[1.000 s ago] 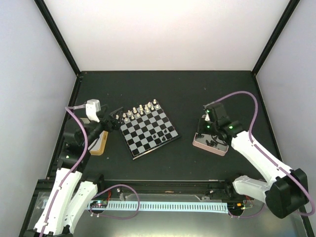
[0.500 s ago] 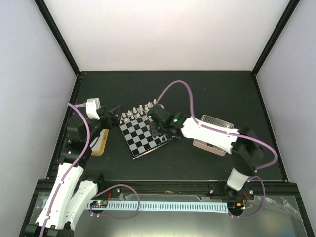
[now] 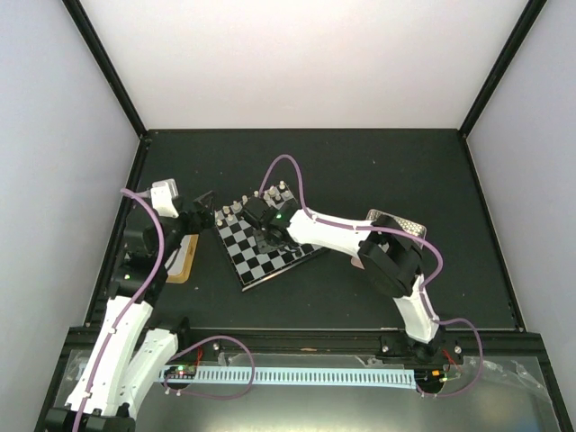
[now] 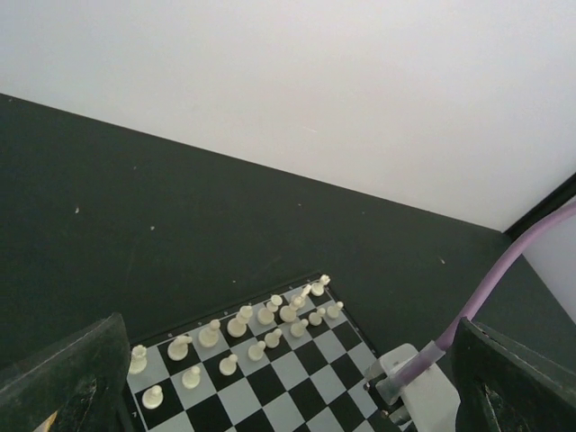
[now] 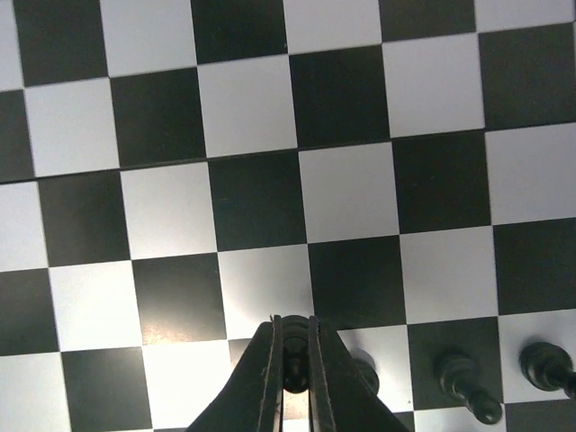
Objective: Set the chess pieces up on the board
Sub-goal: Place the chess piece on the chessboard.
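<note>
The black chess piece [image 5: 295, 371] pinched in my right gripper [image 5: 293, 328] could knock neighbouring black pieces [image 5: 464, 385] over if lowered crooked; my left gripper [image 3: 203, 207] gapes wide.

the right gripper [image 5: 292, 322] hides most of the black piece [image 5: 294, 373] it pinches.

The right arm [image 3: 342, 232] is folded sharply at the elbow and reaches out flat across to its own left. Its wrist is tipped over so the right gripper [image 5: 292, 324] points straight down, and the fingers [image 5: 261, 382] are pinched almost together around a small black piece [image 5: 294, 371]. Over on the other side, the left arm [image 3: 126, 315] rises from its base and bends forward, carrying the left gripper [image 3: 203, 209] above the table, its two fingers [image 4: 67, 382] spread wide apart
</note>
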